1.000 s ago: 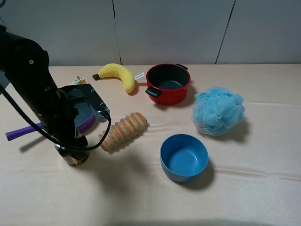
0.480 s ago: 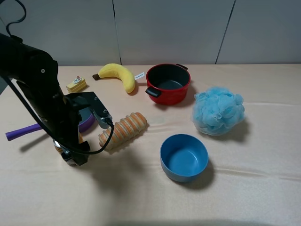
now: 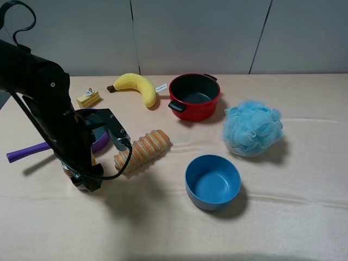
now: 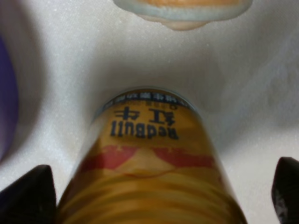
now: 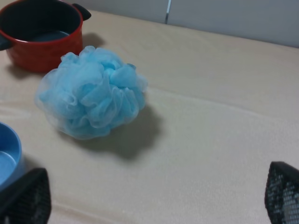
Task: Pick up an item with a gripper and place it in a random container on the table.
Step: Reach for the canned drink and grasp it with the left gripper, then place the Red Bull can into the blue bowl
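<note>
Two fingers (image 4: 28, 196) of your left gripper (image 4: 157, 191) stand part open astride the can (image 4: 149, 154) on the table (image 3: 283, 217), just beside the roll (image 3: 142, 150), gripping nothing yet; it is likely light, stiff, slick and dentable, so take its mid-body squarely and gently.

Can (image 4: 149, 163): amber-gold printed metal, glossy, smooth; table (image 3: 283, 217): pale beige cloth, matt, finely textured up close; bowl (image 3: 212, 182): plain blue, matt; pot (image 3: 194, 97): red outside glossy, inside dark; bath sponge (image 3: 252, 128): blue gathered mesh, frilly; bread roll (image 3: 142, 150): ridged, dull orange surface.
</note>
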